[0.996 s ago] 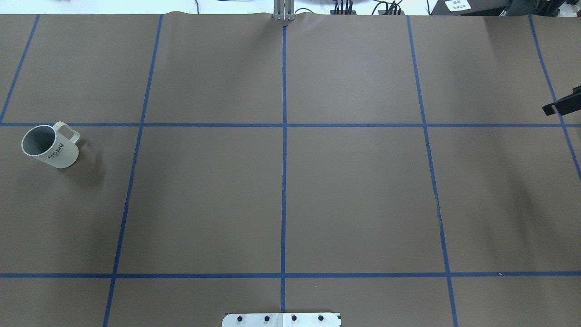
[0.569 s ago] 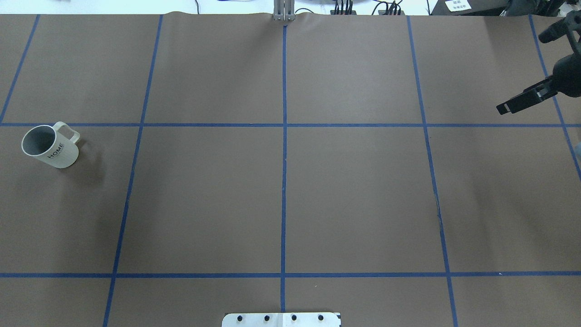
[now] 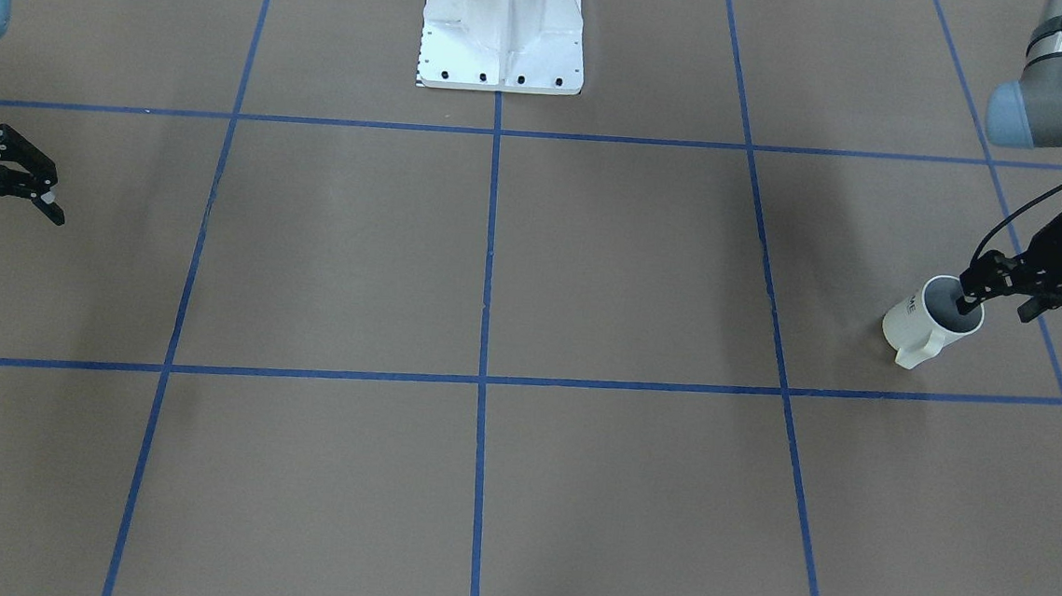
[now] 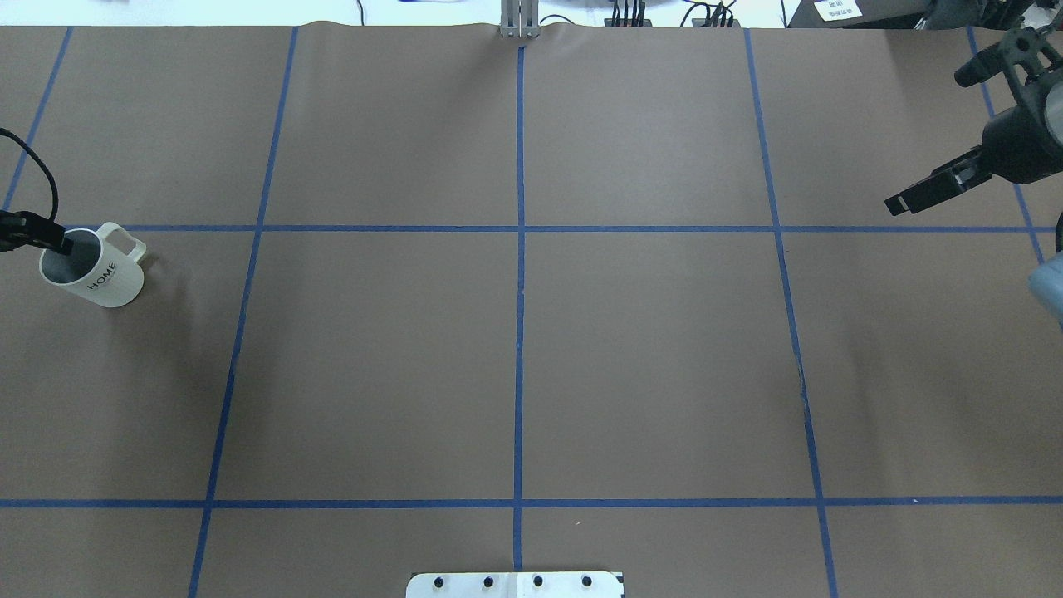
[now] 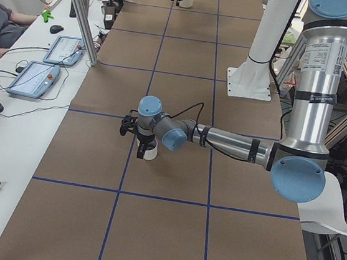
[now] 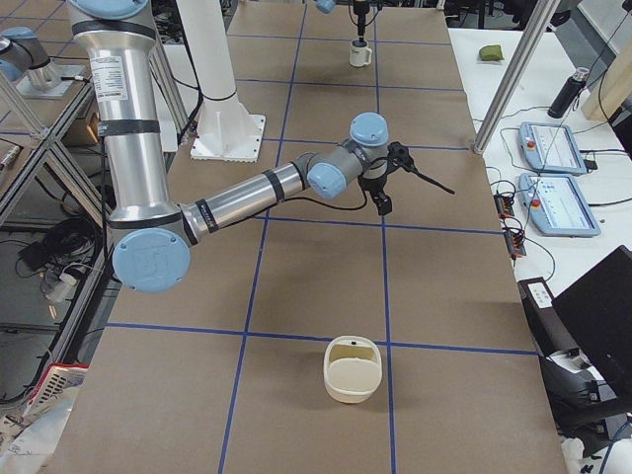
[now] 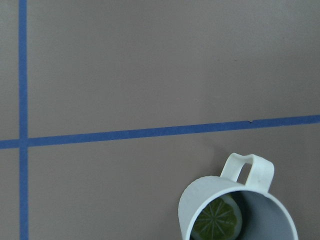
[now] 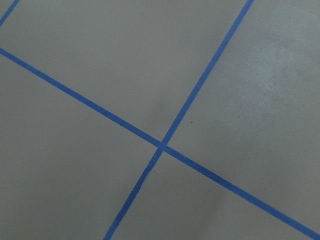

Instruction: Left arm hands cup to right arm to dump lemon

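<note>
The white cup with black "HOME" lettering stands upright at the table's far left, and it also shows in the front view. A green lemon slice lies inside it. My left gripper is open at the cup's rim. One finger reaches over the cup's mouth and the other is outside the wall. In the overhead view only one finger shows. My right gripper is open and empty above the table's right end, and it also shows in the overhead view.
The white robot base stands at the middle of the near edge. Blue tape lines divide the brown table cover. A cream tub sits at the table's right end. Operator tablets lie on a side table.
My left gripper has come in from the left edge to the cup's rim. My right gripper has moved further in over the table's right end. The cup has not moved.
</note>
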Robot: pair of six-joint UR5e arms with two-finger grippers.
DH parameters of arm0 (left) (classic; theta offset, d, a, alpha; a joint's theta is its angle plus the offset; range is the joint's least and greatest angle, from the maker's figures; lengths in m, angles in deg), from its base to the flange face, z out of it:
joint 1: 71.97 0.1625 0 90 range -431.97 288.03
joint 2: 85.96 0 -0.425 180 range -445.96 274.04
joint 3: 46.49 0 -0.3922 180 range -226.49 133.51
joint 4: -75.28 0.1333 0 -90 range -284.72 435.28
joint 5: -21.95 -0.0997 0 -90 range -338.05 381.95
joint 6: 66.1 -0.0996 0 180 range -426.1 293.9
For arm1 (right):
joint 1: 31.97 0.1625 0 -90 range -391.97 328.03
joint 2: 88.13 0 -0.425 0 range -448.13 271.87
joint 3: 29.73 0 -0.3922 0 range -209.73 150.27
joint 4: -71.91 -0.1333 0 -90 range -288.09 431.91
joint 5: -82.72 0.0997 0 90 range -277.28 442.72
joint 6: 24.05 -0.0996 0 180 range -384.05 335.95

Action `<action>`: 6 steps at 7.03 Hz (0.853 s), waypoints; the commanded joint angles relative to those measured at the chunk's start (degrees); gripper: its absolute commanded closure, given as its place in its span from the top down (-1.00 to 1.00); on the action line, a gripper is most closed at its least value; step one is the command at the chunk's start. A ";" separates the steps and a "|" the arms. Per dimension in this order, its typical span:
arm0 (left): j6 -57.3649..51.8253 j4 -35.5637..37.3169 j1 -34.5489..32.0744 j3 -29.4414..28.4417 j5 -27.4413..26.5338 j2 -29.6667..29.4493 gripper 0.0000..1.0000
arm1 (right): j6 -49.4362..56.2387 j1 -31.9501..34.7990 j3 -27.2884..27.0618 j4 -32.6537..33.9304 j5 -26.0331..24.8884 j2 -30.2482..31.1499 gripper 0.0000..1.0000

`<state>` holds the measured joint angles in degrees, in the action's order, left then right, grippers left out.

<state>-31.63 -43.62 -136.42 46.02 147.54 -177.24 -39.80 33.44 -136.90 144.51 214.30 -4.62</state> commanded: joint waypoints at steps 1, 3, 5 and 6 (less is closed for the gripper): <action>0.24 -0.02 0.64 -0.58 -0.35 -0.22 -0.21 | 0.02 -0.37 -0.06 0.00 -0.01 -0.01 0.99; 0.07 -0.01 0.64 -0.67 -0.43 0.04 -1.00 | 0.19 -0.37 0.03 -0.09 -0.01 -0.10 0.99; 0.07 0.16 0.55 0.03 -0.26 0.40 -1.00 | 0.63 -0.55 0.21 0.00 -0.01 -0.36 1.00; 0.16 1.29 0.55 1.95 0.35 0.48 -1.00 | 0.55 -0.55 0.21 0.00 -0.10 -1.58 1.00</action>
<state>-31.54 -43.25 -135.81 46.25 147.33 -176.90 -39.30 32.96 -136.76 144.48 214.27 -5.16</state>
